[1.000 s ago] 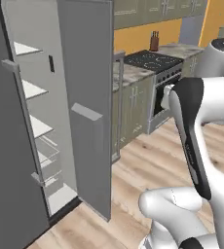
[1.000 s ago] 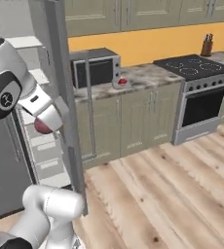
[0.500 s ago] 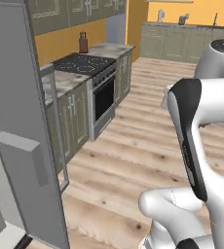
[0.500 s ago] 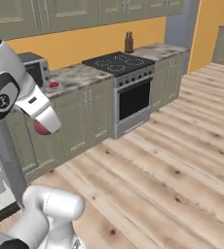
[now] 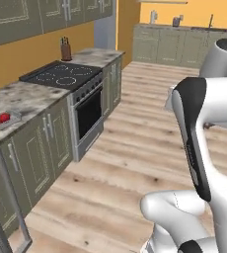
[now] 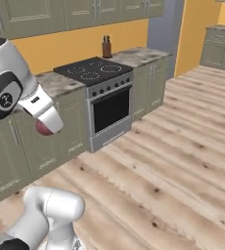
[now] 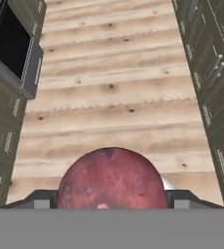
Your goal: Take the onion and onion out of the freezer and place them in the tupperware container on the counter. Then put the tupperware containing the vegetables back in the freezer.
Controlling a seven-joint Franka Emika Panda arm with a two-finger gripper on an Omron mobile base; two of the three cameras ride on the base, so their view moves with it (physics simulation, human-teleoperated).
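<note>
The claw (image 7: 111, 204) is spread wide but clamped on an onion (image 7: 110, 182) — the dull pinkish-red ball sits right between the two finger tips, one dark tip (image 7: 41, 199) poking out on each side. From the right base camera you can see a bit of that onion under the white wrist, held up in the air in front of the cabinets (image 6: 51, 134). Below the hand it's just pale wood floor (image 7: 114, 97), with the black oven door (image 7: 11, 46) off to one side (the hand camera is rolled, so sides are weird). The other onion (image 5: 4, 117), brighter red, sits in the grey tupperware (image 5: 8, 122) on the marbled counter (image 5: 26, 96), left of the stove (image 5: 61, 75).
</note>
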